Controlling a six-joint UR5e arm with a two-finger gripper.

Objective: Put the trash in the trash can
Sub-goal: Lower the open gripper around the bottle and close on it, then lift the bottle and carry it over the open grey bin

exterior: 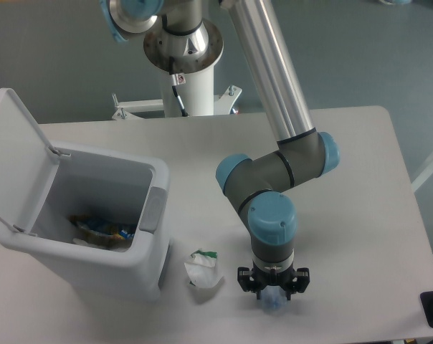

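Reaching straight down over the bottle [272, 304] beside the wrapper [203, 270].
Gripper [273, 288] hides most of it; finger state unclear; bin [123, 258] lid open to receive both.

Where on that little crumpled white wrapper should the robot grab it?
Probably from straight above, closing the tool across the raised, bunched middle of the wrapper. It lies low and loose on the table, so its edges give little to pinch, and the trash can stands close on one side, blocking a sideways approach.
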